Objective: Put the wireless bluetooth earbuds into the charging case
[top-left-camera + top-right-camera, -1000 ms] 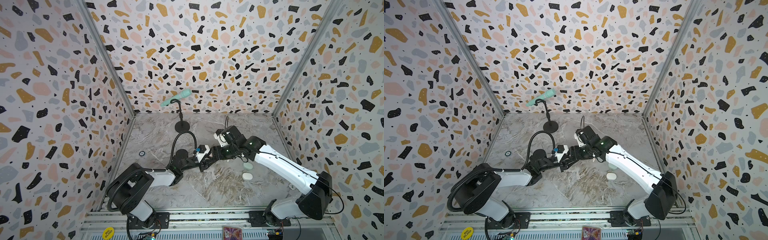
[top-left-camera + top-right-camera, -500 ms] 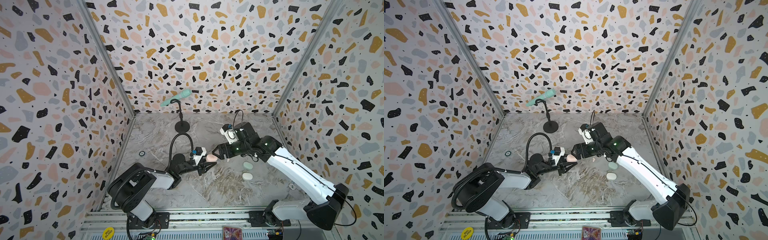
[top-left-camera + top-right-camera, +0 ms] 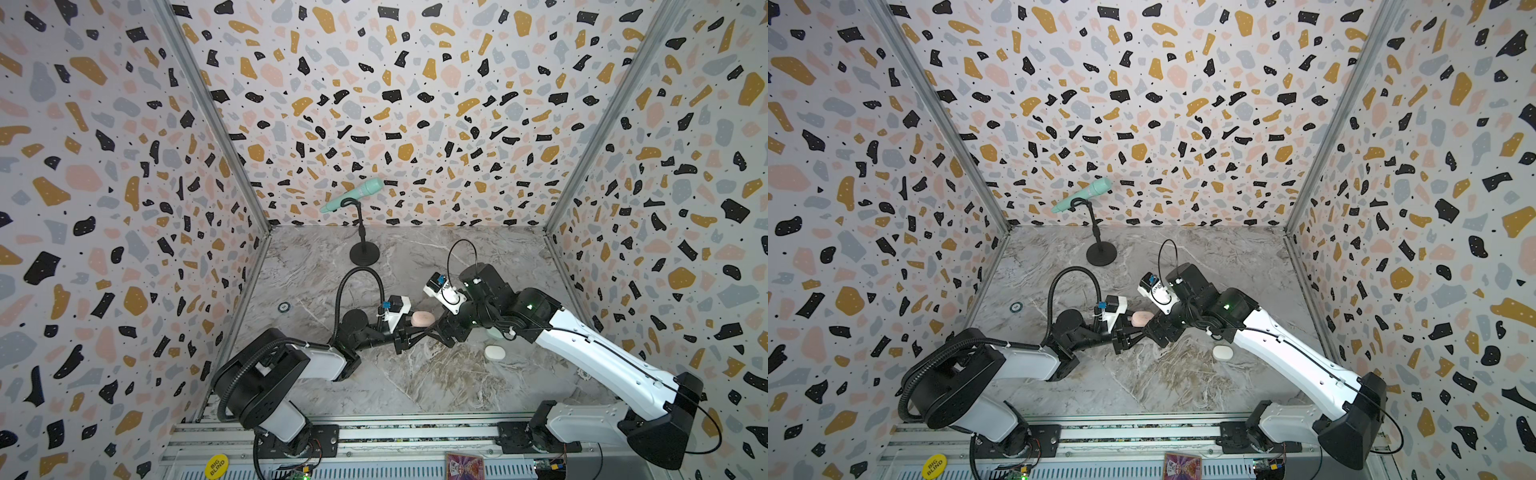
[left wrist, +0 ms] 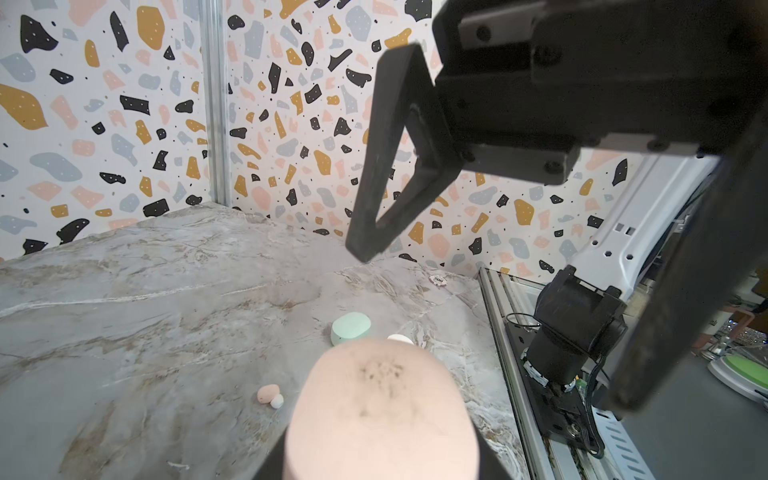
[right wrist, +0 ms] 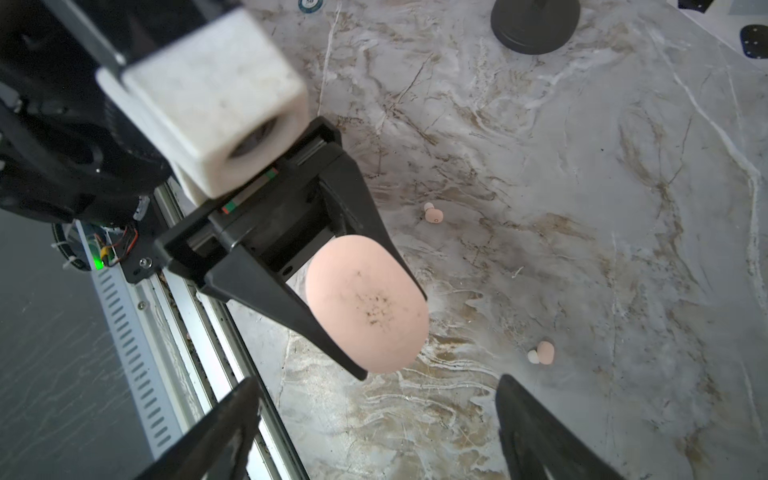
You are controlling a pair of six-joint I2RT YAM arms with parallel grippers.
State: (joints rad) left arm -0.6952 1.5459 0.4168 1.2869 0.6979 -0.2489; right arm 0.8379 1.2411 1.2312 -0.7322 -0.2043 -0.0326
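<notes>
You have bare worktop (image 3: 415,386) along the front. Mid-worktop the left arm (image 3: 320,361) and right arm (image 3: 590,353) nearly meet, barring the way; the stand (image 3: 365,253) rises behind, a white case (image 3: 494,353) just beside them.

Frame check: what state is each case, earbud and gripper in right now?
pink case: closed, held above table.
left gripper: shut on pink case.
right gripper: open, empty.
mint case: closed, on table.
white case: closed, on table.
pink earbud: loose on table.
second pink earbud: loose on table.
</notes>
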